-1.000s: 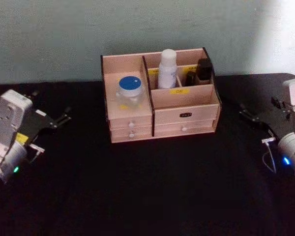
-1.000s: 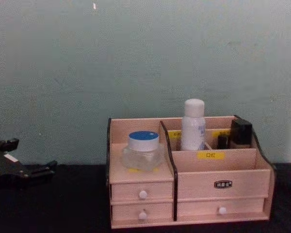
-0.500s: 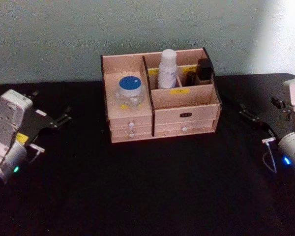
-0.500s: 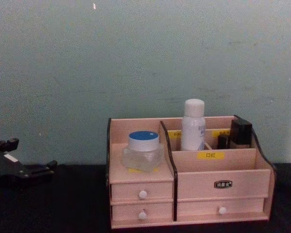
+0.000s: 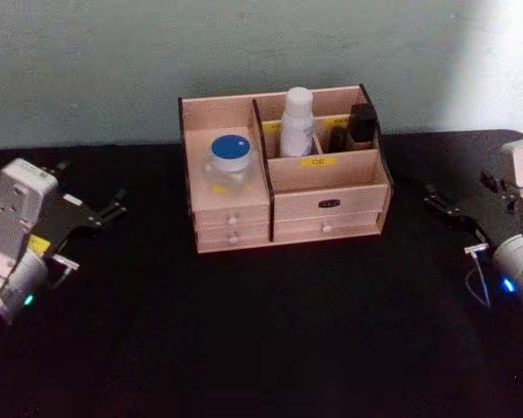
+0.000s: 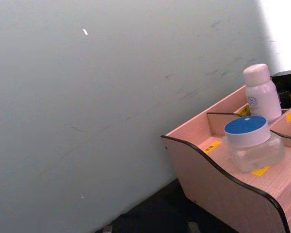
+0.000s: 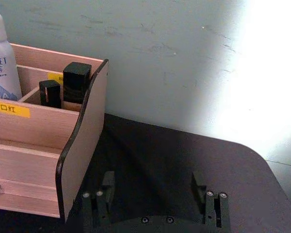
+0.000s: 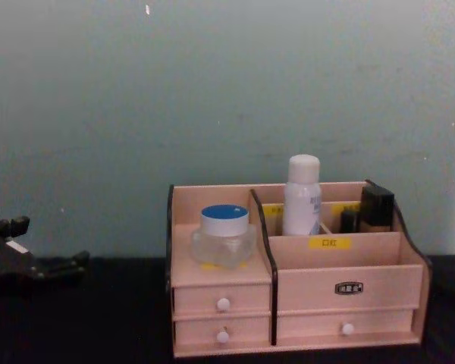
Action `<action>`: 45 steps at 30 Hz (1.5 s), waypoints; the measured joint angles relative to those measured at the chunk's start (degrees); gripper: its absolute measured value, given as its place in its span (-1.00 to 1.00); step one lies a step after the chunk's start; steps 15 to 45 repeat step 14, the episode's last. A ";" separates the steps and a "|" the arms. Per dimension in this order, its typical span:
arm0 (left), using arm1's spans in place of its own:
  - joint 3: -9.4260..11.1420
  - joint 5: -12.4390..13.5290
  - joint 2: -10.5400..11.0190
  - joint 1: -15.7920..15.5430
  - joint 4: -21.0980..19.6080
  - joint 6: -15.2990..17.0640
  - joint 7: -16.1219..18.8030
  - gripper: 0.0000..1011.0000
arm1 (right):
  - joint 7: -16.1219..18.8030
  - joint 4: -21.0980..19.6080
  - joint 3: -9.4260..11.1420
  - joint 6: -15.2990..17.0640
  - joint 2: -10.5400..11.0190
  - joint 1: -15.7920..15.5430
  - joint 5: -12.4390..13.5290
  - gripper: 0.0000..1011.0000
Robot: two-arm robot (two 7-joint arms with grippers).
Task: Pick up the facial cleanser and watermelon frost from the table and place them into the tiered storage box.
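The tiered storage box [image 5: 331, 187] stands at the back middle of the black table. A clear jar with a blue lid [image 5: 230, 161] rests on its left step, and a white bottle [image 5: 296, 122] stands upright in a rear compartment. I cannot tell which of them is the facial cleanser and which the watermelon frost. My left gripper [image 5: 113, 207] is open at the table's left, well clear of the box. My right gripper [image 7: 153, 187] is open and empty to the right of the box wall [image 7: 82, 141].
Two small black containers [image 5: 361, 124] stand in the box's rear right compartment. A pale green wall runs close behind the box. The black table [image 5: 270, 331] stretches bare in front of the box and between the arms.
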 joint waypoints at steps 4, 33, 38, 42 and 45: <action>0.00 0.00 0.00 0.00 0.00 0.00 0.00 0.98 | 0.01 -0.03 0.00 0.00 0.02 0.00 0.00 0.98; 0.00 0.00 0.00 0.00 0.00 0.00 0.00 0.98 | 0.03 -0.04 0.00 0.00 0.03 0.00 0.03 0.98; 0.00 0.00 0.00 0.00 0.00 0.00 0.00 0.98 | 0.03 -0.04 0.00 0.00 0.03 0.00 0.03 0.98; 0.00 0.00 0.00 0.00 0.00 0.00 0.00 0.98 | 0.03 -0.04 0.00 0.00 0.03 0.00 0.03 0.98; 0.00 0.00 0.00 0.00 0.00 0.00 0.00 0.98 | 0.03 -0.04 0.00 0.00 0.03 0.00 0.03 0.98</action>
